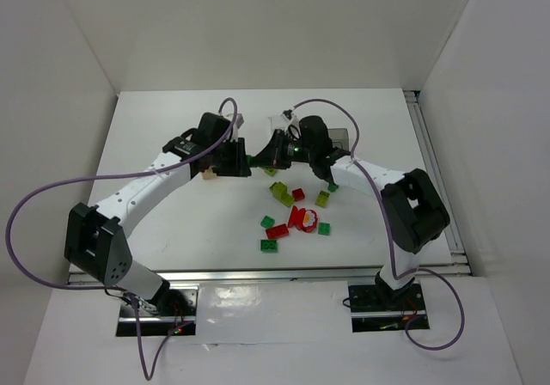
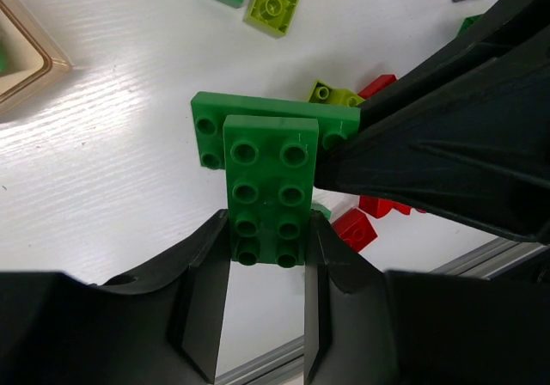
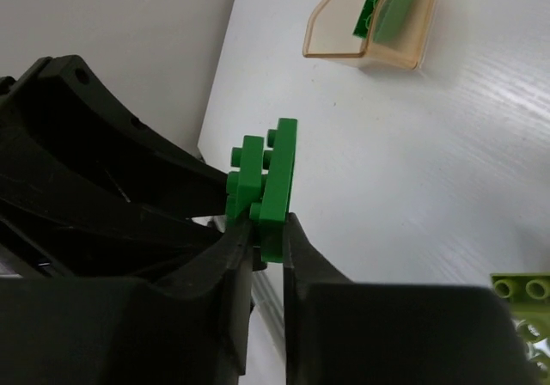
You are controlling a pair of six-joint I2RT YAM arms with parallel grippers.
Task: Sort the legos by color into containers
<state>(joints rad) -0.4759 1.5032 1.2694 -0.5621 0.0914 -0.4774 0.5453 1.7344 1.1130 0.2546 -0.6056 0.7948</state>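
grip of left pincer (image 2: 268,249) on green brick (image 2: 268,174), right pincer (image 3: 268,232) on green plate (image 3: 282,166) against it

Both green legos (image 2: 268,192): shiny smooth plastic. White table (image 2: 103,187): fine grain lines, a bit glossy. The tan bin (image 3: 331,34): see-thru plastic.

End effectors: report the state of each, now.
Left end effector: shut on green brick.
Right end effector: shut on green plate.
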